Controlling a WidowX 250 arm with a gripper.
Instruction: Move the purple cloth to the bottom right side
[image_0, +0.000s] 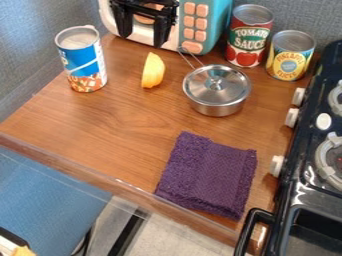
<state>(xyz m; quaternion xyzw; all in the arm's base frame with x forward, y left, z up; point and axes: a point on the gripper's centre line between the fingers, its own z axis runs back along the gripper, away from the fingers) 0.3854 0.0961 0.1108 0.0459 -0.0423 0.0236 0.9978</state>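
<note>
Up top, the gripper (142, 40) is hanging with jaws spread, gripping nothing. The purple cloth (208, 175) is already lying at bottom right, so any final nudge is needing a light pinch, staying off the front edge (220, 232) and clear of the stove (297, 192).

The top edge cuts off the black gripper (143, 39), so we can't see all of it. It hides some of the toy microwave (219, 20), whose top is cut off too. The stove (306, 145) runs off the right side. The lid (230, 89) hides the inside of the pot (217, 108). We can't tell what the cut-off yellow bit (24, 251) at the bottom left is.
</note>
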